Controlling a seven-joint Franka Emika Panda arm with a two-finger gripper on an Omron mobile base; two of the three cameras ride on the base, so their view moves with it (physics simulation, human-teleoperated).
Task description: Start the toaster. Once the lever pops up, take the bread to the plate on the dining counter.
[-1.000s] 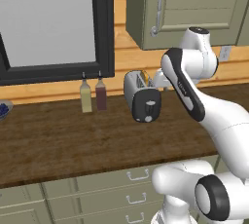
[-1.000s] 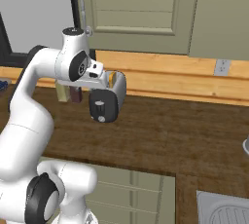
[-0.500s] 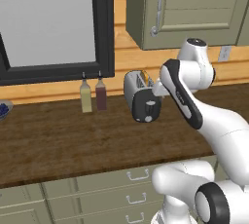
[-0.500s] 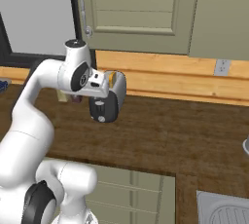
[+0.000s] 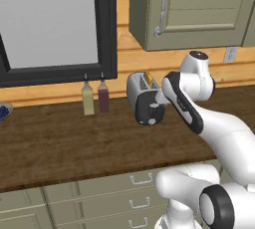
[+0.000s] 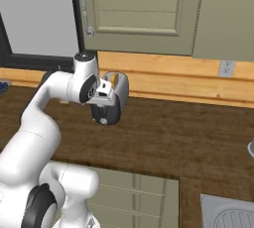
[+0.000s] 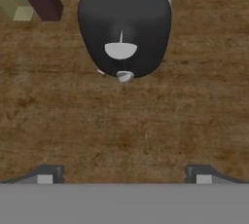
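Observation:
The silver-grey toaster (image 5: 142, 96) (image 6: 115, 100) stands on the dark wood counter by the wall. Its black end panel (image 7: 124, 28) faces the robot. The bread (image 5: 148, 78) (image 6: 114, 78) sticks up from a slot. On the panel, the lever (image 7: 120, 50) sits below its thin slot, and the round knob (image 7: 125, 76) is lower down. My gripper (image 7: 124, 175) (image 6: 107, 94) hovers just in front of and above the panel. It is open wide, nothing is between its fingertips (image 7: 48, 174), and it touches nothing. The plate and the dining counter are out of view.
Two bottles, one pale (image 5: 87, 98) and one dark (image 5: 103, 96), stand left of the toaster by the wall. Olive cabinets (image 5: 189, 9) hang overhead. A sink (image 6: 230, 217) lies at the counter's right front. A blue object (image 5: 3, 112) sits at the far left.
The jaws have spread from partly closed to wide open. The arm's upper joint has sunk a little and the hand has shifted slightly at the toaster's end.

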